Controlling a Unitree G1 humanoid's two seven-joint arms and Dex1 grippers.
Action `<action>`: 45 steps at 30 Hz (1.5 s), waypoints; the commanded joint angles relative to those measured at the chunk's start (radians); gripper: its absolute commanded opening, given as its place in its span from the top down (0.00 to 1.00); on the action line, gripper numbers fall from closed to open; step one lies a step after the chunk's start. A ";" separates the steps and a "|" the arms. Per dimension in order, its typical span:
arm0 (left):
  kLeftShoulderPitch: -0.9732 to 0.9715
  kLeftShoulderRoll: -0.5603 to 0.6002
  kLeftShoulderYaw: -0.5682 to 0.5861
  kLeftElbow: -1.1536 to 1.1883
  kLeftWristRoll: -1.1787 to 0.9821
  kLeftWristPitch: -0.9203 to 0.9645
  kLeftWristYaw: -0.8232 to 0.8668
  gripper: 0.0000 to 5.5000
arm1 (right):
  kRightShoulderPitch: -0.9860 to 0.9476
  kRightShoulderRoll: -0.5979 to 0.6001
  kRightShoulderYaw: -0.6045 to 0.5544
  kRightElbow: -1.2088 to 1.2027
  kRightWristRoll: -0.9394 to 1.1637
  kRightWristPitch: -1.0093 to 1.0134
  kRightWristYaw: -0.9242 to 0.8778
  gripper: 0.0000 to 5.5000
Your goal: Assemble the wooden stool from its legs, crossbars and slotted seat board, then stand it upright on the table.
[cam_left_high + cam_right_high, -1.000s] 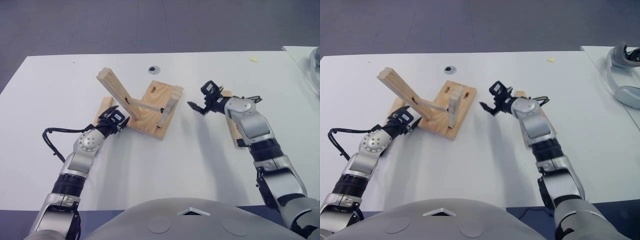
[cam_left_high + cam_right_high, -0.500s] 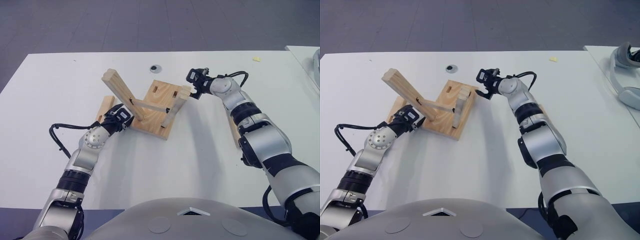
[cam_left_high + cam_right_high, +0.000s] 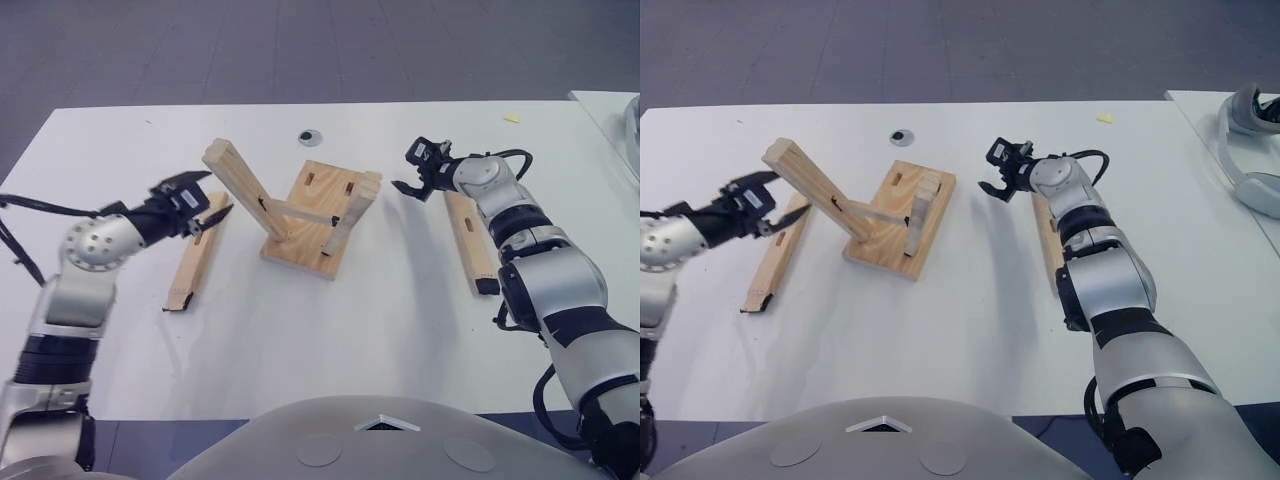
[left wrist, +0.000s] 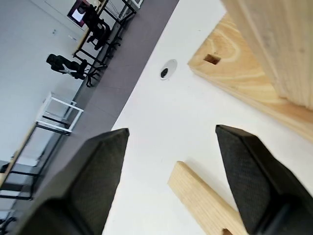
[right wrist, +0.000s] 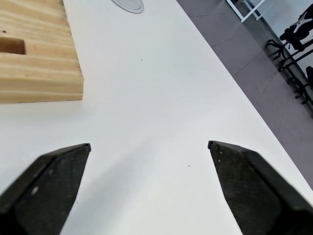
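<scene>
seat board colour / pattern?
The seat board is pale natural wood with grain lines; clearest in left wrist view.

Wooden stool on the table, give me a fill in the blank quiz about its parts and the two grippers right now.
The left gripper and the right gripper are both ___ and hold nothing.
The seat board holds ___ legs, joined by a thin crossbar.
The loose leg by the left gripper lies on the seat board's ___ side.
Missing words: open; two; left.
</scene>
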 commanded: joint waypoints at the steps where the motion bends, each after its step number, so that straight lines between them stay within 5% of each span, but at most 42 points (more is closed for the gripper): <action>1: 0.085 0.090 -0.027 -0.166 -0.176 0.242 -0.185 0.40 | 0.008 -0.005 -0.018 -0.003 0.000 -0.004 -0.018 0.18; 16: 0.009 -0.103 -0.344 0.016 0.070 0.293 0.032 0.40 | -0.026 0.029 -0.044 -0.009 0.000 -0.032 -0.058 0.18; 25: -0.064 -0.267 -0.252 0.238 0.125 0.148 0.273 0.40 | -0.076 0.088 -0.093 0.014 0.040 -0.084 -0.053 0.18; 33: -0.089 -0.293 -0.244 0.293 0.146 0.095 0.280 0.40 | -0.118 0.128 -0.058 0.076 -0.025 -0.030 -0.049 0.18; 45: -0.093 -0.291 -0.226 0.294 0.150 0.087 0.263 0.40 | -0.085 0.089 -0.199 0.095 0.085 0.140 0.113 0.18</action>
